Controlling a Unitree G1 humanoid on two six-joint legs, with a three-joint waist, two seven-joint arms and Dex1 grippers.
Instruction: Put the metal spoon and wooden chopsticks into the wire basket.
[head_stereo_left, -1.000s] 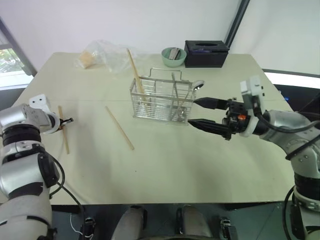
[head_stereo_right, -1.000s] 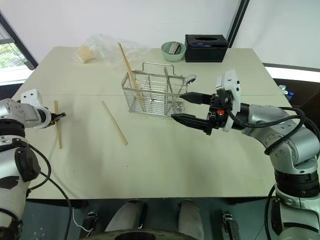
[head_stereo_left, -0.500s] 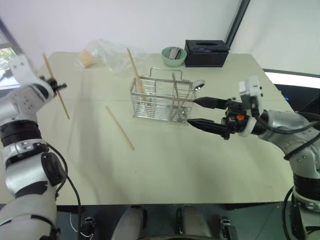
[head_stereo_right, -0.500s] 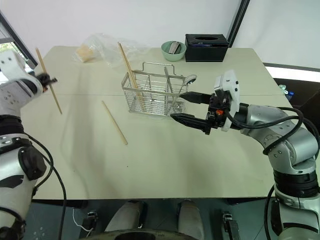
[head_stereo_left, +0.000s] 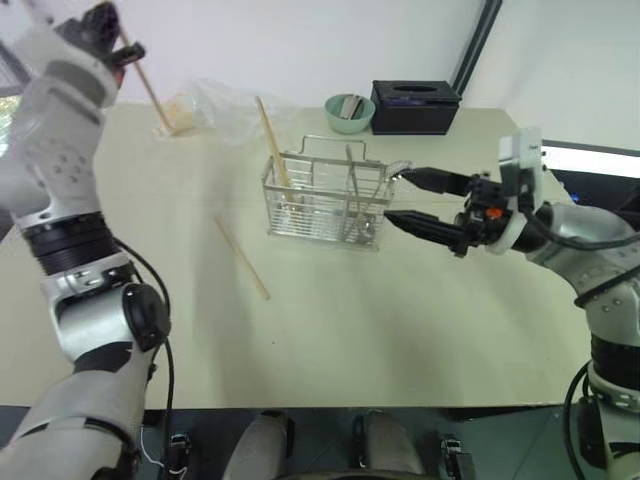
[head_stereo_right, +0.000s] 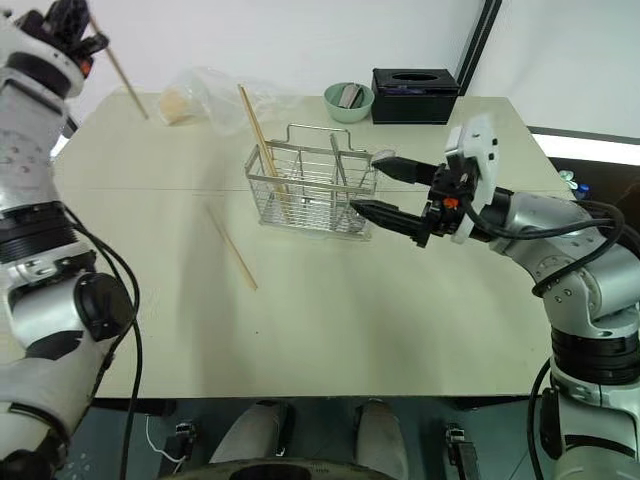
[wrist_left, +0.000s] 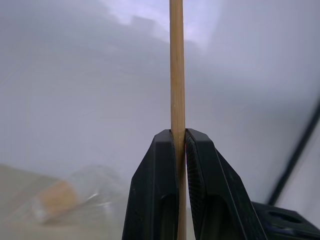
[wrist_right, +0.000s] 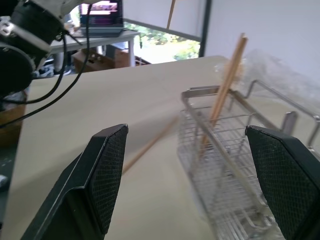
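The wire basket (head_stereo_left: 325, 200) stands mid-table with two wooden chopsticks (head_stereo_left: 272, 140) leaning out of its left end. The metal spoon (head_stereo_left: 394, 168) leans in its right end, its bowl just above the rim. A third chopstick (head_stereo_left: 240, 255) lies flat on the table left of the basket. My left gripper (head_stereo_left: 122, 45) is raised high at the far left, shut on a fourth chopstick (wrist_left: 177, 75) that crosses its fingers (wrist_left: 202, 170). My right gripper (head_stereo_left: 396, 196) hovers open and level at the basket's right end, empty, its fingertips beside the spoon.
A mint-green bowl (head_stereo_left: 347, 112) and a black tissue box (head_stereo_left: 413, 105) sit at the table's back edge. A crumpled clear plastic bag (head_stereo_left: 210, 105) lies at the back left. The cream table (head_stereo_left: 330, 340) spreads out in front of the basket.
My left arm has swung up from the table's left side, carrying the chopstick high into the air. My right gripper has edged slightly up and toward the table's back right.
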